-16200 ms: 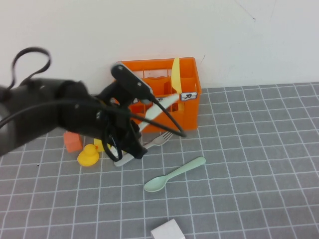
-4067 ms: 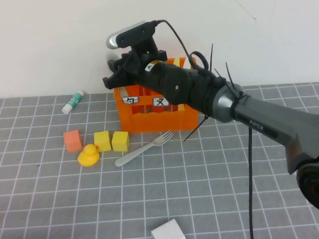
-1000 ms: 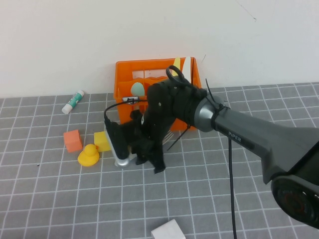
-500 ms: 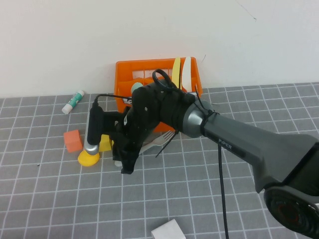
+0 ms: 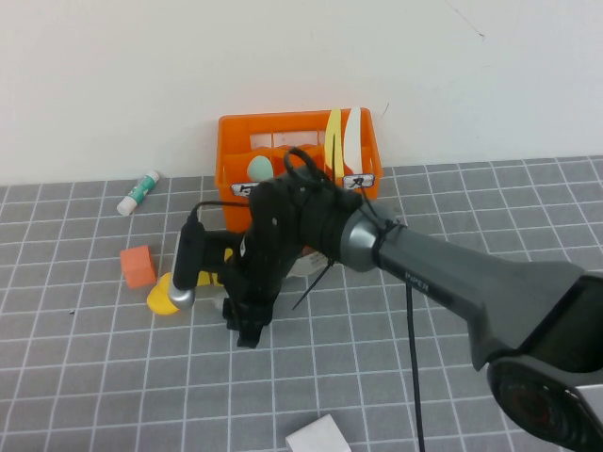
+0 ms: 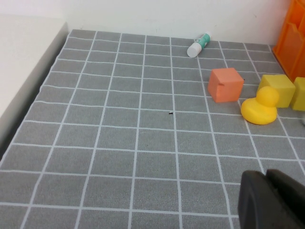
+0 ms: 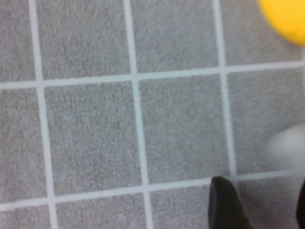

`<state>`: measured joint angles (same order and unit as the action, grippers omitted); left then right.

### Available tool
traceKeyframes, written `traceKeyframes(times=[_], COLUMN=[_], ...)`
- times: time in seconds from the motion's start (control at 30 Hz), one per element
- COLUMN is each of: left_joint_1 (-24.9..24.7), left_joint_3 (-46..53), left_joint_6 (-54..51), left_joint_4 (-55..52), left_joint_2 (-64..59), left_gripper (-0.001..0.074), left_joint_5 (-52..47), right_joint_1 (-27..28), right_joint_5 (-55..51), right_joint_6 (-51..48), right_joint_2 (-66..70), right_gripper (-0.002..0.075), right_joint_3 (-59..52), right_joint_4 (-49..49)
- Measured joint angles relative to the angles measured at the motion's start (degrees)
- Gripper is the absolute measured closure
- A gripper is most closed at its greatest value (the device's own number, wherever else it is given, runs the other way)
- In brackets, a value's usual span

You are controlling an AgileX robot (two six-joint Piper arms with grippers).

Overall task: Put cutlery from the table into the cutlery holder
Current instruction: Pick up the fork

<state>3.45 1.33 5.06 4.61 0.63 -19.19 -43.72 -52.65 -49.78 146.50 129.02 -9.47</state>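
Observation:
The orange cutlery holder (image 5: 297,160) stands against the back wall with a mint spoon (image 5: 257,168), a yellow knife (image 5: 333,141) and a white knife (image 5: 353,137) upright in it. In front of it the grey-green fork (image 5: 303,266) lies on the table, mostly hidden under my right arm. My right gripper (image 5: 247,325) points down at the tiles beside the fork's handle, a pale blur (image 7: 288,143) in the right wrist view. It is open (image 7: 262,210), with bare table between the fingers. My left gripper (image 6: 271,200) is shut and hovers over the table's left part.
A yellow duck (image 5: 162,297), an orange cube (image 5: 138,266) and yellow cubes (image 6: 279,88) sit just left of the right gripper. A glue stick (image 5: 138,191) lies near the wall. A small white box (image 5: 317,435) is at the front edge.
My right gripper has swung left from far to the right of the crate to the fork's handle end, come down close to the tiles, and its jaws stand wider. The left gripper has moved too and is now shut.

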Motion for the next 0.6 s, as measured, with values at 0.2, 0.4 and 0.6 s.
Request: traceKeyframes(times=[0.2, 0.4, 0.6], left_joint_1=[0.00, 0.00, 0.00], left_joint_3=[0.00, 0.00, 0.00], left_joint_6=[0.00, 0.00, 0.00], left_joint_4=[0.00, 0.00, 0.00], left_joint_2=[0.00, 0.00, 0.00], left_gripper=[0.0736, 0.0736, 0.0736], left_joint_5=[0.00, 0.00, 0.00], right_joint_1=[-0.35, -0.57, -0.93], right_joint_5=[0.38, 0.27, -1.49], right_joint_6=[0.94, 3.73, 9.52], right_joint_2=[0.53, 0.74, 0.74], right_gripper=[0.0412, 0.0411, 0.0411], right_joint_3=[0.00, 2.34, 4.90], right_joint_4=[0.00, 1.72, 10.11])
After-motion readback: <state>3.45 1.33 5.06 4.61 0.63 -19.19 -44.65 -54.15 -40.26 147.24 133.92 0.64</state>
